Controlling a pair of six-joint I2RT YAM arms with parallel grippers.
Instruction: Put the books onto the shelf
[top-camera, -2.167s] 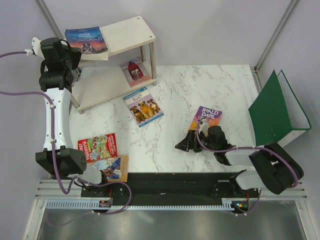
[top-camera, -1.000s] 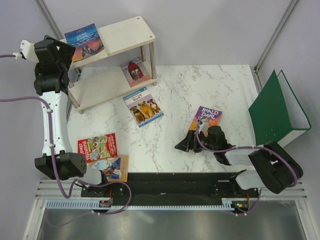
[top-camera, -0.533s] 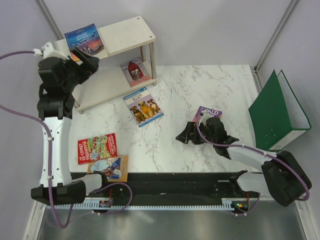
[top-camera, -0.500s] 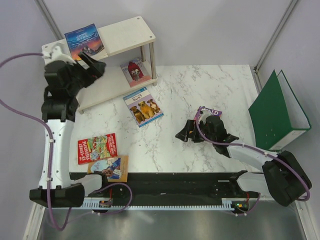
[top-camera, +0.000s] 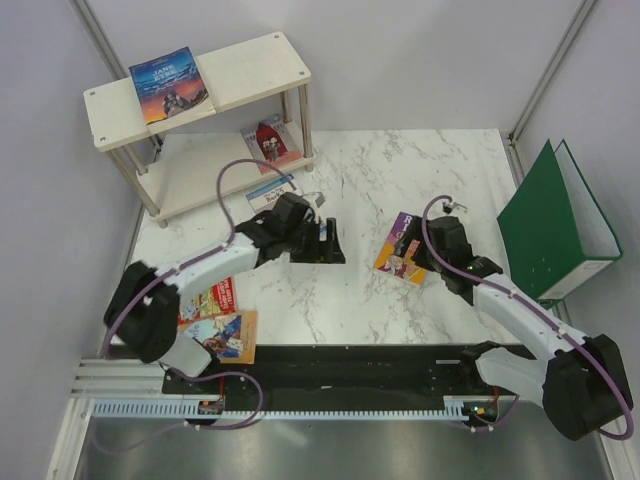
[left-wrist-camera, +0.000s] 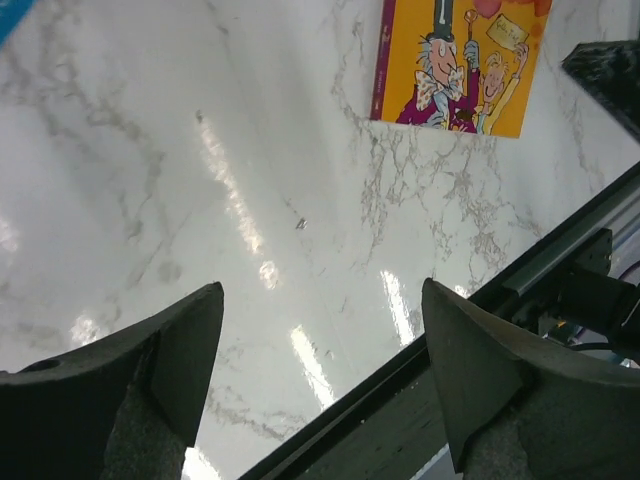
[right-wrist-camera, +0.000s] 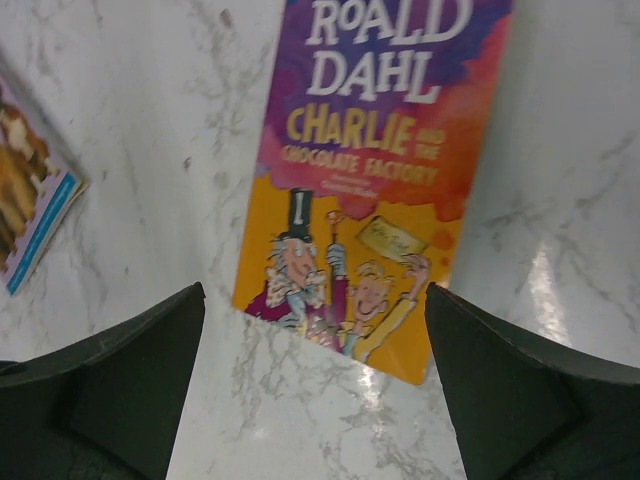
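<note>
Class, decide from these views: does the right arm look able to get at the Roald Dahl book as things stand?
Probably yes: the right gripper hangs open over the Roald Dahl book, which lies flat and uncovered on the table; the left gripper stands apart.

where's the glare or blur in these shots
Left wrist view: bright glare streaks across the table, jaws dark and soft in the foreground. Right wrist view: the book has a readable title, there is a glare patch on the marble at right, jaws blurred. Top view: even light, no strong glare.
</note>
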